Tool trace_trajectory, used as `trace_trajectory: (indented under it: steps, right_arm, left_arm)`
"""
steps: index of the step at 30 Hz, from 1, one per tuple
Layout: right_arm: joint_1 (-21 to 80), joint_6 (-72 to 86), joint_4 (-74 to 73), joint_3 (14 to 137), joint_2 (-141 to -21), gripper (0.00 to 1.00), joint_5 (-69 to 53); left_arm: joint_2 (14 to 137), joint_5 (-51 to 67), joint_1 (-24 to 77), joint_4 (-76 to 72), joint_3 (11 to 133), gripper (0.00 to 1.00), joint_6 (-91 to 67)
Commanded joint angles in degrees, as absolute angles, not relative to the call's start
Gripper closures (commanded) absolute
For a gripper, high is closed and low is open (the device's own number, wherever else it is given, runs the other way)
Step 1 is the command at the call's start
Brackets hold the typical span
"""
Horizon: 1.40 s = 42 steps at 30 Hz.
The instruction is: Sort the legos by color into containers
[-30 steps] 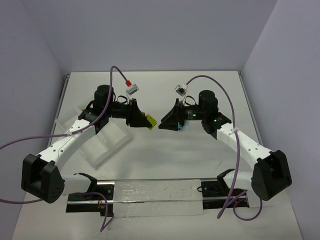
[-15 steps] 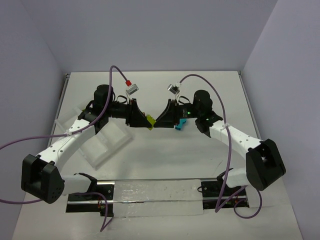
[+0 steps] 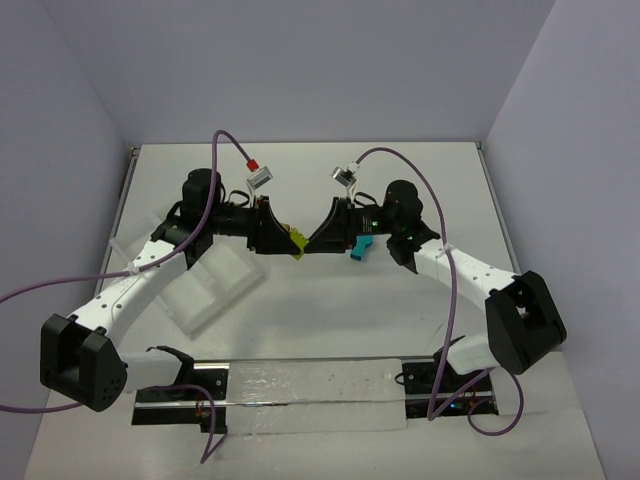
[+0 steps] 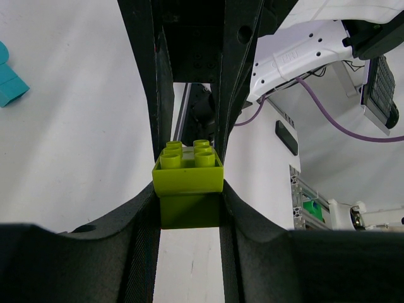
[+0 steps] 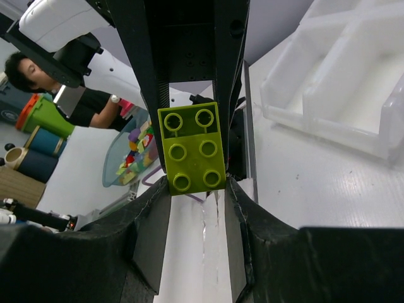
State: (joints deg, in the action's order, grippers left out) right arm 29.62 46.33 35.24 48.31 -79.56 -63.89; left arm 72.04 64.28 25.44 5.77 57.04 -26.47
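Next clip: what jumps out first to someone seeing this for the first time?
The two arms meet mid-table, the left gripper and right gripper both clamped on one lime green studded plastic brick. A teal plastic brick lies on the table beside the right gripper; the clear compartmented plastic tray sits at the left, partly under the left arm.

From above, only a sliver of the lime green studded plastic brick point(image 3: 294, 242) shows between the left gripper point(image 3: 288, 240) and right gripper point(image 3: 312, 246). The left arm point(image 3: 130, 285) covers part of the clear plastic four-compartment tray point(image 3: 225, 275). The left wrist view's edge crops a teal plastic brick point(image 4: 9, 85).
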Motion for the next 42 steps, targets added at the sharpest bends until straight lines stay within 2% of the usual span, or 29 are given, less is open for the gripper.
trace_trajectory:
  steps: [1,3,6,12,14,16,18,20,21,23,24,25,32,42]
  right_arm:
    - [31.68,48.74,41.58,51.20,-79.81,0.80,-63.63]
    - [31.67,49.08,41.86,51.30,-80.18,0.74,-63.53]
    - [31.82,49.86,42.73,51.86,-80.89,0.59,-63.29]
    - [32.25,50.27,42.89,52.64,-81.83,0.56,-63.02]
    - [32.34,50.27,42.89,52.82,-82.08,0.47,-62.95]
    - [32.42,50.19,42.89,52.83,-82.09,0.46,-62.61]
    - [32.51,50.19,42.89,52.83,-82.09,0.50,-62.57]
    - [32.53,50.19,42.89,52.82,-82.09,0.59,-62.49]
    - [32.57,50.14,42.89,52.77,-81.99,0.70,-62.49]
    - [32.62,50.10,42.91,52.67,-81.71,0.82,-62.43]
    - [32.67,50.10,42.96,52.47,-81.37,0.94,-62.23]
    - [32.69,50.13,42.98,52.27,-81.04,1.00,-61.88]
    - [31.23,50.81,41.43,49.25,-77.99,1.00,-56.15]
    - [28.78,46.32,31.52,45.58,-73.10,1.00,-44.56]
  left_arm:
    - [70.97,64.86,26.10,2.38,56.51,1.00,-24.61]
    - [71.03,64.85,26.10,2.49,56.53,1.00,-24.49]
    - [71.19,64.70,26.10,2.73,56.69,1.00,-24.34]
    - [70.93,64.78,26.10,2.81,56.60,1.00,-24.35]
    - [70.77,64.85,26.10,2.81,56.51,1.00,-24.35]
    - [70.68,64.70,26.10,2.81,56.43,1.00,-24.35]
    - [70.75,64.70,26.10,2.72,56.26,1.00,-24.42]
    - [70.66,64.69,26.10,2.80,56.25,1.00,-24.43]
    - [70.71,64.54,26.10,2.91,56.15,1.00,-24.33]
    - [70.77,64.36,26.10,3.09,56.07,1.00,-24.12]
    - [70.82,64.16,26.10,3.38,56.07,1.00,-23.97]
    - [70.81,63.96,26.10,3.63,56.07,1.00,-23.82]
    - [70.49,61.55,26.10,7.52,56.51,1.00,-21.64]
    - [69.53,60.47,26.10,7.09,55.33,1.00,-21.96]
